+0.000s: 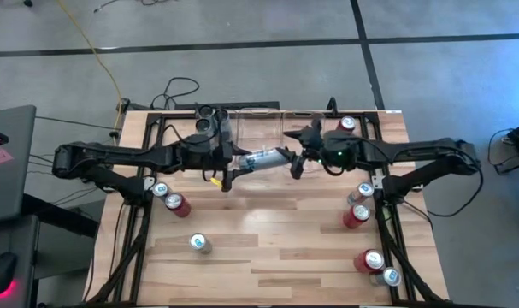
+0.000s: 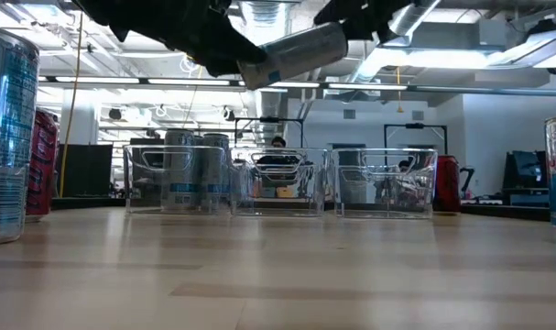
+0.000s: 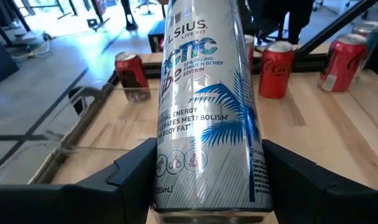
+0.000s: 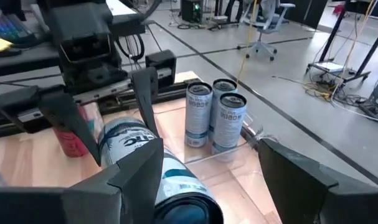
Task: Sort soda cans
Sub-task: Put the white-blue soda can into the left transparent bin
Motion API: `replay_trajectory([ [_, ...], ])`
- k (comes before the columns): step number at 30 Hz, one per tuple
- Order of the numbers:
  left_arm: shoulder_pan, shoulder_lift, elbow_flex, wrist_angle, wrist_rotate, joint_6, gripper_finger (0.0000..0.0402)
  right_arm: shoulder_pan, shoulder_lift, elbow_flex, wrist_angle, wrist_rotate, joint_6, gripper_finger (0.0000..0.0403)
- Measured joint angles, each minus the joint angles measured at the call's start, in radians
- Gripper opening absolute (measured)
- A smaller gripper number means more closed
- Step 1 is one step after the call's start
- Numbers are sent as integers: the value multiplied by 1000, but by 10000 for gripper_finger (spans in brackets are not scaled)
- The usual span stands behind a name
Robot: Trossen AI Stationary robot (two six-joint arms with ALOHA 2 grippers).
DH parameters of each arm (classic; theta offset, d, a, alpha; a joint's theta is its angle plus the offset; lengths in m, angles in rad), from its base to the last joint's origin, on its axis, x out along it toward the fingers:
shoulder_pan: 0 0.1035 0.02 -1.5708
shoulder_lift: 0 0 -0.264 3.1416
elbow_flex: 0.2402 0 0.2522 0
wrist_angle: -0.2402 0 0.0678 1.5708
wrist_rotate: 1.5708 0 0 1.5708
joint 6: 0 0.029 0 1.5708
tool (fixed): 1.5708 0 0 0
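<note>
Two hands meet on one slim silver-blue metal can (image 1: 263, 158) held tilted above the wooden worktop (image 1: 268, 235), just before the clear plastic bins (image 2: 279, 182): left hand (image 1: 233, 167) pinching it, right hand (image 1: 295, 161) spread around its end, which should clamp squarely first.

Three clear bins (image 2: 282, 183) in a row. Four red cans (image 1: 356, 215), all outside the bins. Eight silver-blue cans (image 1: 198, 244): three inside the left bin, four outside the bins on the table (image 1: 276, 231), one aloft before the bins between left claw (image 1: 233, 167) and right claw (image 1: 295, 161).
</note>
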Motion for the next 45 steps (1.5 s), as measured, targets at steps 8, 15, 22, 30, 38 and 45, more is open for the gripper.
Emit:
replay_trajectory([
  [8,0,-3,3,33,1,1,240,11,-40,0,43,-4,-88,282],
  [15,0,-9,5,26,1,7,240,52,-204,-1,8,-62,-128,282],
  [22,-3,-27,5,32,61,24,240,69,-294,-52,-88,-123,-6,319],
  [30,-2,-26,5,38,63,27,240,66,-230,-90,-82,-145,-20,384],
  [38,-3,-25,5,34,65,39,240,66,-205,-66,-69,-145,-71,354],
  [45,-3,-25,5,38,91,37,240,65,-190,-66,-59,-197,-67,354],
])
